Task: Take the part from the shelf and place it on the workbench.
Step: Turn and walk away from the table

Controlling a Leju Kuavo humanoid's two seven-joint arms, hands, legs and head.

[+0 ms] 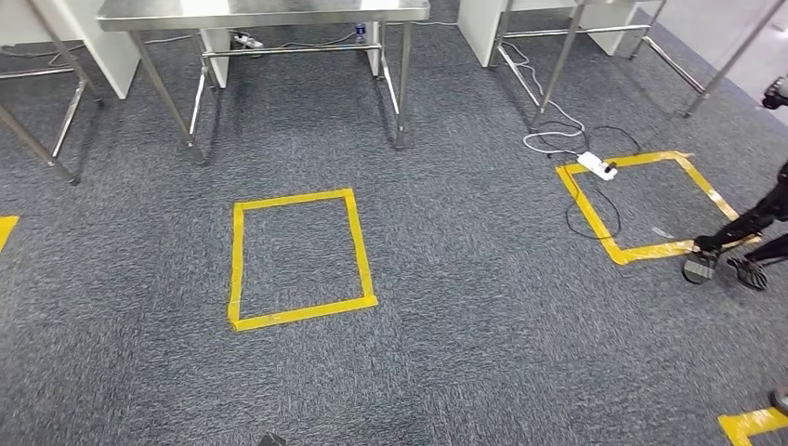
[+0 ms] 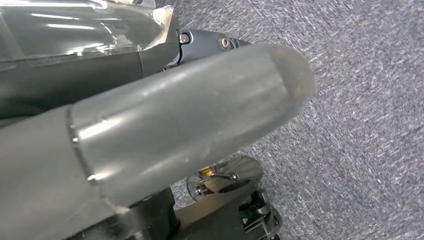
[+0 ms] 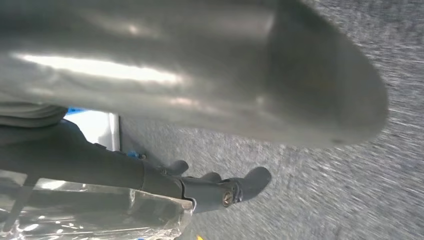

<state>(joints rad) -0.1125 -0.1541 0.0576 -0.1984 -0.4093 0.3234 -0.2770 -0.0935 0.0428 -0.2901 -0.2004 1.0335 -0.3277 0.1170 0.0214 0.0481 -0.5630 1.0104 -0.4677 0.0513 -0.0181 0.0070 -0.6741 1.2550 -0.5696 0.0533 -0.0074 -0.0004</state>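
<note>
A steel workbench stands ahead of me at the far side of the grey carpet, with carpet under its legs. My left hand hangs beside my body over the carpet; its thick grey thumb and dark fingers lie straight and apart, with nothing between them. In the right wrist view my right hand also hangs over the carpet, its dark fingers stretched out away from the thumb and holding nothing.
A yellow tape square marks the carpet in front of the workbench. A second tape square lies to the right, with a white power strip and loose cables. A robot's legs and feet stand at its right corner. More table legs stand left.
</note>
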